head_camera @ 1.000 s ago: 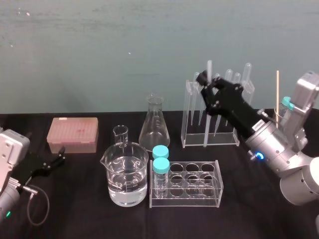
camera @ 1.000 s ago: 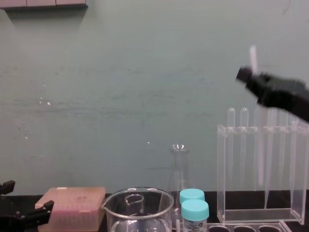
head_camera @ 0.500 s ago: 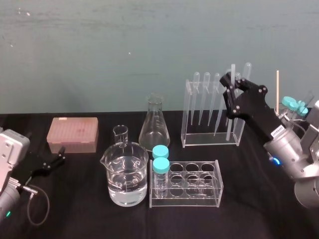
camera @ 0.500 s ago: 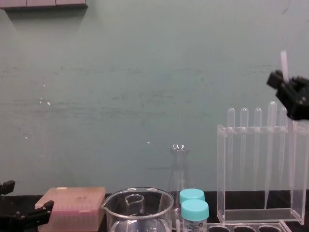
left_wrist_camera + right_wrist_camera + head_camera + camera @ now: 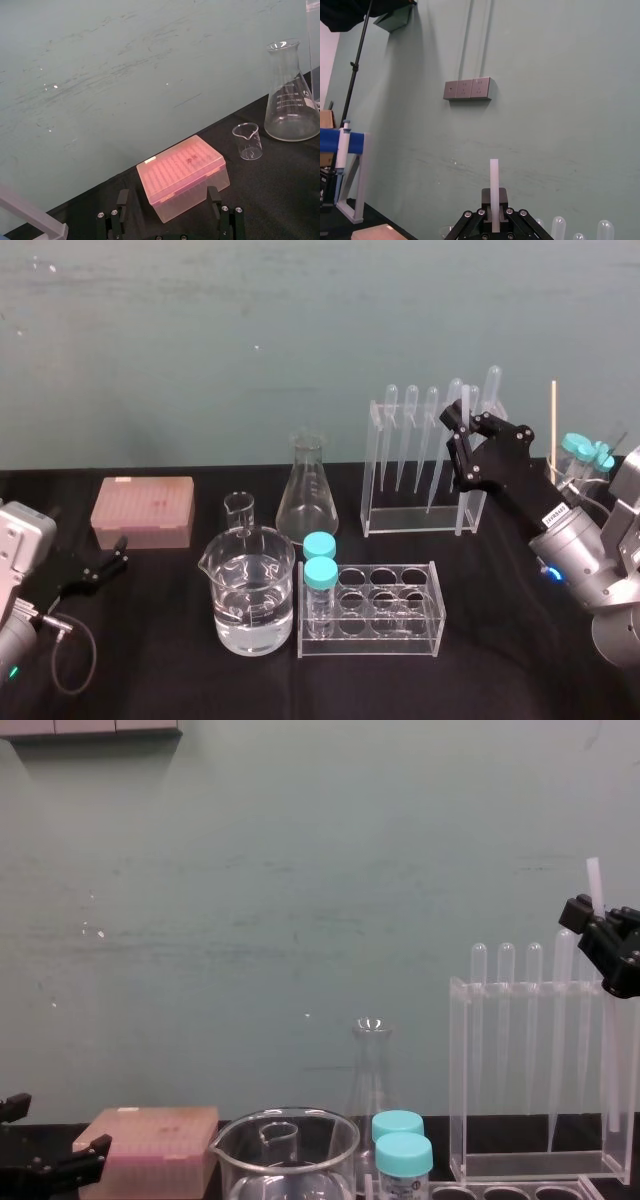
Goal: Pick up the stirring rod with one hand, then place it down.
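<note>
Nearby, the left pincer (image 5: pixel 105 562) sits low over the counter (image 5: pixel 150 670), fingers apart, a pink box (image 5: pixel 144 510) just beyond. Farther back, the right pincer (image 5: pixel 455 428) is clamped on the upright stirring rod (image 5: pixel 463 512), just beside the clear rack (image 5: pixel 410 526).

Right end effector (image 5: pixel 458 430) raised, fingers pinched together, left end effector (image 5: pixel 112 556) parked low, fingers apart.

Right gripper (image 5: pixel 460 430): clamped on the stirring rod (image 5: pixel 595 878); travelling rightward across the front of the clear pipette rack (image 5: pixel 415 522), from left of its middle to its right end; now sinking slightly. Stirring rod: riding upright with it; top dropping closer to the pipettes (image 5: pixel 410 430); these coming back into view.
</note>
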`<state>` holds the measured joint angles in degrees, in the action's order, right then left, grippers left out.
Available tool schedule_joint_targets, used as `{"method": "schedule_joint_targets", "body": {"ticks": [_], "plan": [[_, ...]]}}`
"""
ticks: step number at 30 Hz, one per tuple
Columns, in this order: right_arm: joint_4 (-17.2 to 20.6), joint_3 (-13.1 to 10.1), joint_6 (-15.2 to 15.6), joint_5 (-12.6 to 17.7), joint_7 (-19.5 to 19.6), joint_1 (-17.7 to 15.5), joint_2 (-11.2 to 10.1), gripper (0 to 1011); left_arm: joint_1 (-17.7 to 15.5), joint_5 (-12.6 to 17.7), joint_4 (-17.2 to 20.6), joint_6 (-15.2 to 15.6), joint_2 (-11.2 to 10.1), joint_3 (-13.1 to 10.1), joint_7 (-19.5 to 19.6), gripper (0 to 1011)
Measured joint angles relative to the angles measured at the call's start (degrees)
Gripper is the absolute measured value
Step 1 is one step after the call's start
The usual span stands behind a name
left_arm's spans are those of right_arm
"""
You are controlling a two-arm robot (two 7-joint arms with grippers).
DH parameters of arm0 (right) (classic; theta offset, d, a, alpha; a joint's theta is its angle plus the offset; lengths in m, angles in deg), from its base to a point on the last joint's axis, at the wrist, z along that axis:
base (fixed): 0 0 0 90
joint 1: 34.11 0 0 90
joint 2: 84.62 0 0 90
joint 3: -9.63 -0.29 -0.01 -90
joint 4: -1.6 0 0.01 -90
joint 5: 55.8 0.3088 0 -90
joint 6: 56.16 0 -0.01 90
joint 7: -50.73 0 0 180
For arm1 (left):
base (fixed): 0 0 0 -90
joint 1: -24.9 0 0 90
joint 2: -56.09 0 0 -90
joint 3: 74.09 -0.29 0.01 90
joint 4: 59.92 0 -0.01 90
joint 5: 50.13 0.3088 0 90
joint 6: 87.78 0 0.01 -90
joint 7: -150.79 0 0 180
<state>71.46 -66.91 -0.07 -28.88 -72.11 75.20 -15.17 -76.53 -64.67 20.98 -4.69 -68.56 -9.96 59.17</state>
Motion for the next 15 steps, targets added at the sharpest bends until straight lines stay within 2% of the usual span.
{"method": "schedule_joint_targets", "body": {"ticks": [15], "plan": [[0.15, 0.08, -0.02, -0.04, 0.01, 0.08, 0.00, 66, 0.00, 0.00, 0.00, 0.00, 0.00, 0.00, 0.00, 1000]]}}
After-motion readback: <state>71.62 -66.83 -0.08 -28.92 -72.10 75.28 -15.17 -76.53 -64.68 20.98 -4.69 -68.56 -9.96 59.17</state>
